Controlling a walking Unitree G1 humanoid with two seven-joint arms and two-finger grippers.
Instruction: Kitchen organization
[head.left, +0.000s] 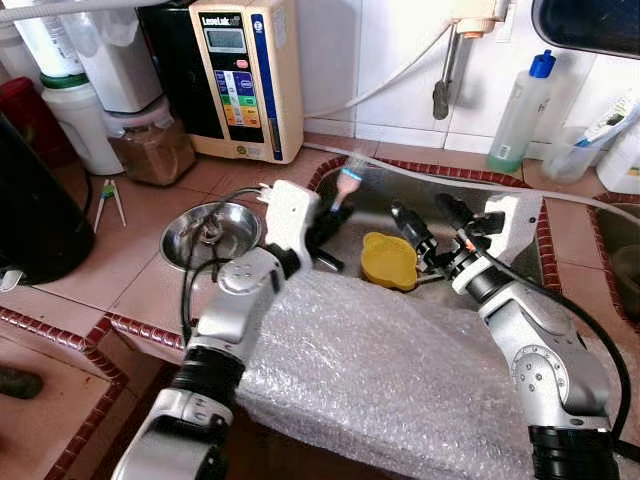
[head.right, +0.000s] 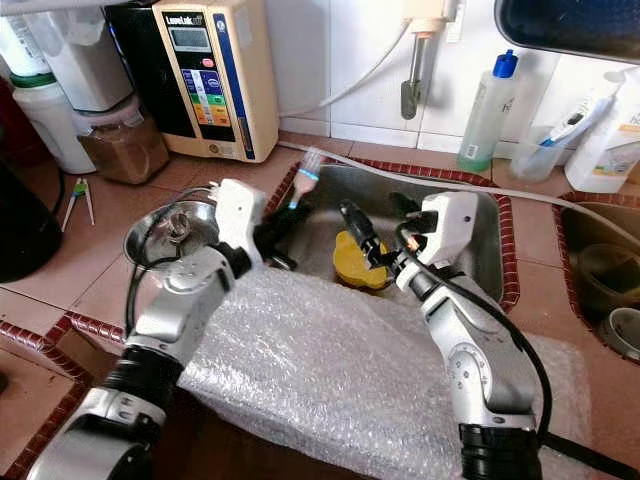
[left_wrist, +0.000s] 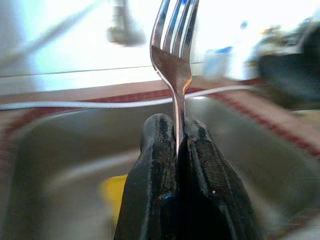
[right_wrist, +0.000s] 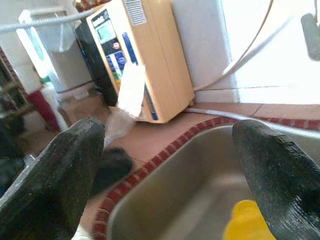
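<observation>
My left gripper (left_wrist: 179, 145) is squeezed tight on a shiny metal fork (left_wrist: 174, 55). The fork's thin handle sits between my two black rubbery fingers, and its prongs stick out past them, over the steel sink (head.left: 560, 215). My right gripper (head.left: 432, 222) hangs over the sink too, its fingers spread wide with nothing in them. A round yellow plastic lid (head.left: 389, 261) lies in the sink, just below my right fingers. Bumpy clear bubble wrap (head.left: 380, 375) covers the counter's front edge. A round shiny metal bowl (head.left: 212, 233) sits on the brown tiles beside my left arm.
</observation>
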